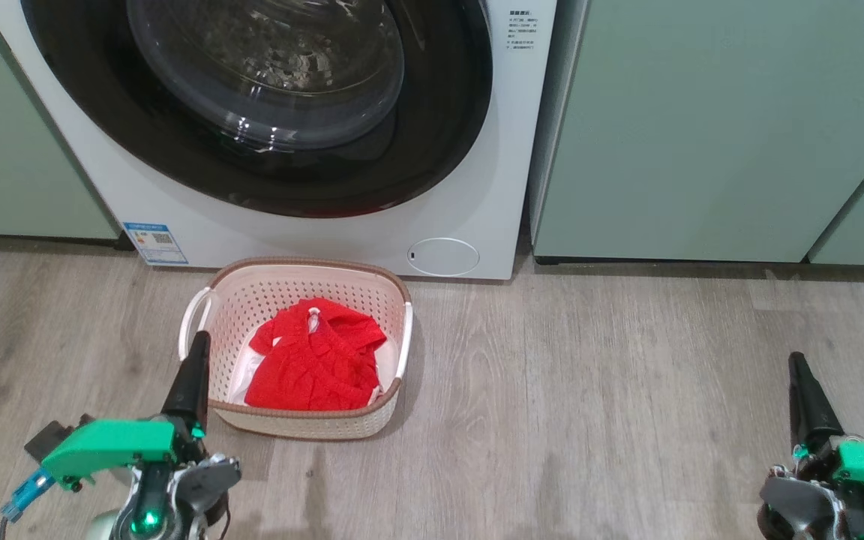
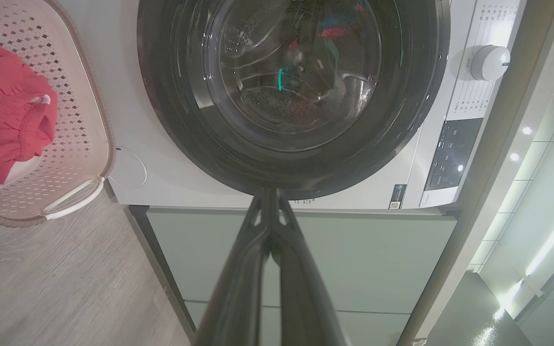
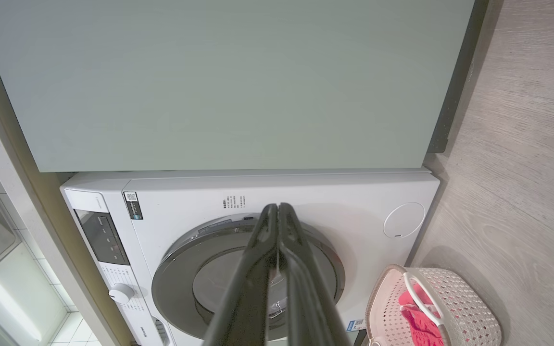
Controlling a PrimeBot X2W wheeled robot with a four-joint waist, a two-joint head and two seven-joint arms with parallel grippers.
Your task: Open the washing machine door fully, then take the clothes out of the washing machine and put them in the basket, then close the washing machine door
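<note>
The washing machine [image 1: 289, 240] stands between pale green cabinets [image 1: 702, 135]. The washing machine door [image 1: 439, 135] sits flat in its front, apparently shut, though I cannot tell through the reflections whether it has latched. On the floor [image 1: 589, 390], close against the machine's foot and below the door's lower edge, stands the basket [image 1: 312, 424], with the clothes [image 1: 319, 360] heaped inside it. The left gripper [image 1: 198, 356] hangs just beside the basket's near left corner, fingers pressed together on nothing, pointing up toward the door. The right gripper [image 1: 801, 375], likewise closed and empty, is well apart at the right. Should the door need a last push, the left arm is the nearer one.
</note>
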